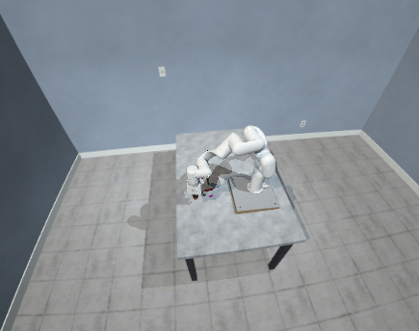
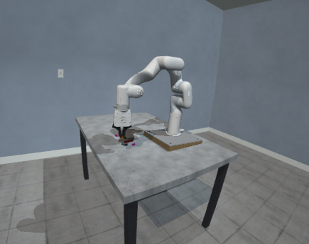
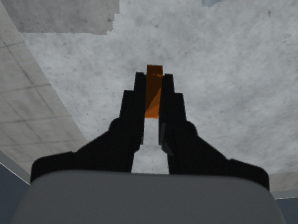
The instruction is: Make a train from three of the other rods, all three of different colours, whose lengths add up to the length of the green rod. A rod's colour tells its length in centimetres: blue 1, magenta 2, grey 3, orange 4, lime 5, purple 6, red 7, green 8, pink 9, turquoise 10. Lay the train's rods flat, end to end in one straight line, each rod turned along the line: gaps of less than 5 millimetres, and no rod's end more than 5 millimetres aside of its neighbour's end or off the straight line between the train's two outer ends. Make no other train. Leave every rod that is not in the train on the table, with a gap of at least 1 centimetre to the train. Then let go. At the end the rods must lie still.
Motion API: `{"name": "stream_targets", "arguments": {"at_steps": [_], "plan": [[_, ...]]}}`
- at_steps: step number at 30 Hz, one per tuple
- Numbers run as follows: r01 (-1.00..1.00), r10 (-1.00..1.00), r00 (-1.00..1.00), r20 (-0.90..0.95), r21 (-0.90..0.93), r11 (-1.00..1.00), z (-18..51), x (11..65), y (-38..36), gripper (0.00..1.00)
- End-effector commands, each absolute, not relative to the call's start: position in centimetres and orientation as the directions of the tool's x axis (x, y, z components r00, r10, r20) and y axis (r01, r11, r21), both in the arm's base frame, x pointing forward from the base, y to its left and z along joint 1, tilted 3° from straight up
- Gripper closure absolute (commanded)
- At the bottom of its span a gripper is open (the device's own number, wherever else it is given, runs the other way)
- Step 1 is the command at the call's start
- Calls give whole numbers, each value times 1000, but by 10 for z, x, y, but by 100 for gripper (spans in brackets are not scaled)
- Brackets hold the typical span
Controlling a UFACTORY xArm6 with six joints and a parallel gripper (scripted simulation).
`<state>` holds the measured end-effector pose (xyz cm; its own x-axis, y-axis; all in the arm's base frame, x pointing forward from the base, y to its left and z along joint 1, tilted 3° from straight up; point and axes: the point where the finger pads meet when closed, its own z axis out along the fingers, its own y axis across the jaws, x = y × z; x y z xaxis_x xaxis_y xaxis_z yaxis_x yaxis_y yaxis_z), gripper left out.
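My gripper is shut on an orange rod, held between the black fingers above the grey table top. In the top and exterior views the gripper hangs over the left part of the table. Small rods lie close by it: a magenta rod, another magenta rod, a red rod and a blue rod. A dark green rod shows behind the wrist. They are too small to tell more.
The arm's base stands on a wooden board on the table's right side. The table's left edge is near the gripper, with tiled floor beyond.
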<state>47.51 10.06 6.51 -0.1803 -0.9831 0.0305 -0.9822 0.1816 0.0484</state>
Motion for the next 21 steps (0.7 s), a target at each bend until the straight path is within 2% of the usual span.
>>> {"name": "stream_targets", "arguments": {"at_steps": [1, 5, 9, 12, 21], "plan": [[-983, -984, -178, 28, 43, 179, 68, 477, 101, 96], [-992, -992, -120, 26, 44, 121, 68, 477, 95, 96], [-998, -999, 35, 18, 48, -34, 68, 475, 78, 96], [-997, -998, 56, 17, 48, -55, 69, 475, 76, 96], [-941, -942, 335, 3, 51, -335, 70, 471, 47, 96]]}}
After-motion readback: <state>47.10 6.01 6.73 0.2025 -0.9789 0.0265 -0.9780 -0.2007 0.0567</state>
